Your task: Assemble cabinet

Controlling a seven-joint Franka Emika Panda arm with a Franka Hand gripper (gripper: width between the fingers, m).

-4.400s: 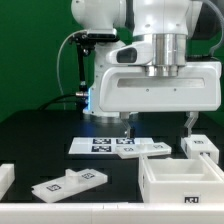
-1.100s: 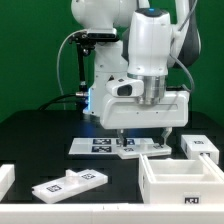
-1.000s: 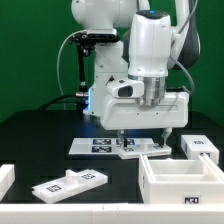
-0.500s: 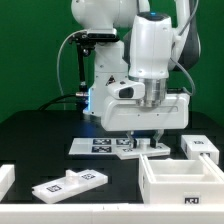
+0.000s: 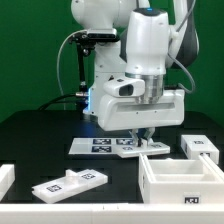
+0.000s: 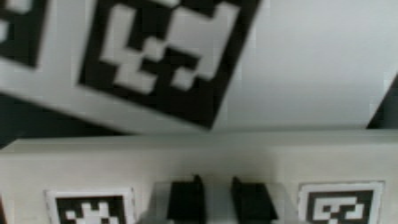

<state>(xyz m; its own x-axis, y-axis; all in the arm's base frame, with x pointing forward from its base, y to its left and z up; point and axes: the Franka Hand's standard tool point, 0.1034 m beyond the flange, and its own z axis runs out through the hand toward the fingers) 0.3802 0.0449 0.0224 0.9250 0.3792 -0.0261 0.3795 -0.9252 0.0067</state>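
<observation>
"Scanning the exterior view from its left, where do the parts of the cabinet lie, and which are exposed?" the operator asks.

"The cabinet is unassembled," the technician replies. "An end block (image 5: pixel 5 178) sits at the left edge. A flat panel (image 5: pixel 68 183) lies near it. Both are well apart from the arm and at low risk. Next comes the marker board (image 5: pixel 100 146), then the gripper (image 5: pixel 143 134), low over a small panel (image 5: pixel 152 150) partly on that board. The open box (image 5: pixel 186 196) stands nearer the camera on the right, with a right block (image 5: pixel 200 147) behind it."

"What is the state of the tool?"

"Narrow. In the wrist view the fingertips (image 6: pixel 178 198) stand close together over the small panel's (image 6: pixel 196 160) middle. They pinch its raised tab."

"What could go wrong?"

"Two faults are likely. First, a sideways push could slide that panel across the marker board or against the box wall. Second, an off-centre pinch on a thin flat part may let it tilt or slip on lifting."
</observation>
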